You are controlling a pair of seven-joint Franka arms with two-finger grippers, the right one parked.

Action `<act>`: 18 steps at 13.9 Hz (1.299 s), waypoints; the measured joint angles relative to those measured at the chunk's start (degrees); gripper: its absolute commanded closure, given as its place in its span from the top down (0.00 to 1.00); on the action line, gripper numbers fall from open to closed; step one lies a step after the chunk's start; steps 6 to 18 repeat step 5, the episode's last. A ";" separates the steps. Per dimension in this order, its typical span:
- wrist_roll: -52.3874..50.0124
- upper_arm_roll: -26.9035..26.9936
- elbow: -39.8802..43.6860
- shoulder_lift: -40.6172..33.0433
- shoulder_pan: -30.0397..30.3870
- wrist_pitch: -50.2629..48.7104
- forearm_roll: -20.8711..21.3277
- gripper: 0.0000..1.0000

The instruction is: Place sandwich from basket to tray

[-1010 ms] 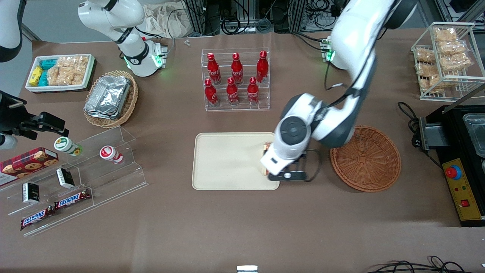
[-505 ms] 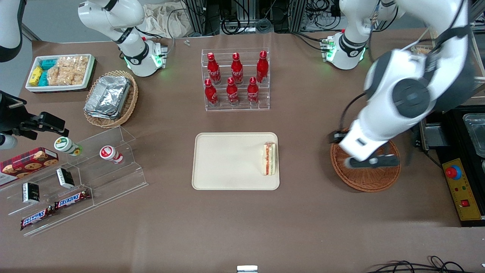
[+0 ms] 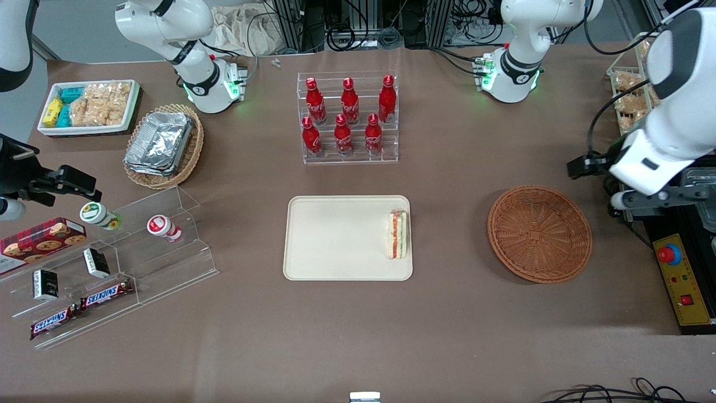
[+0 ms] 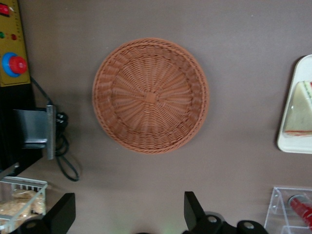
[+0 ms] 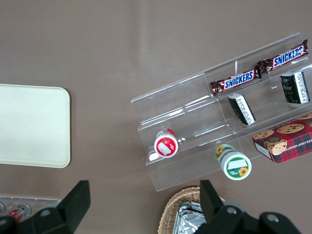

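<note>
Our pincer [image 4: 126, 217] is spread wide with nothing between the fingers, hanging high over the tabletop [image 3: 447, 313] at the working arm's end, off past the basket [image 3: 540, 234] and beside the black control box [image 3: 679, 280]. A second ago it was down at the tray [image 3: 335, 238] edge on the sandwich [image 3: 397, 234]; half a second ago it was swinging over the basket; now it's clear of both. So we've released and pulled back.

The wrist view looks straight down on the basket [image 4: 150, 95], and it's bare: only weave, no food in it. The sandwich [image 4: 298, 109] shows at the edge of that view, sitting on the tray [image 4: 292, 141].

From the front, the sandwich lies inside the tray rim, at the end nearest the basket, filling stripe up. It hasn't shifted over the last half second, so it settled where we dropped it. The tray itself hasn't moved either, and neither has the basket.

Our read: transfer is done. The sandwich is close to the rim but fully on the tray, not overhanging as far as we can see. Nothing left but parking the arm. The cola rack [image 3: 348, 117] and snack shelf [image 3: 112, 263] are well apart from all this, untouched.
</note>
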 measured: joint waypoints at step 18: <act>7.49 0.04 0.84 -0.34 5.11 -1.20 0.00 1.00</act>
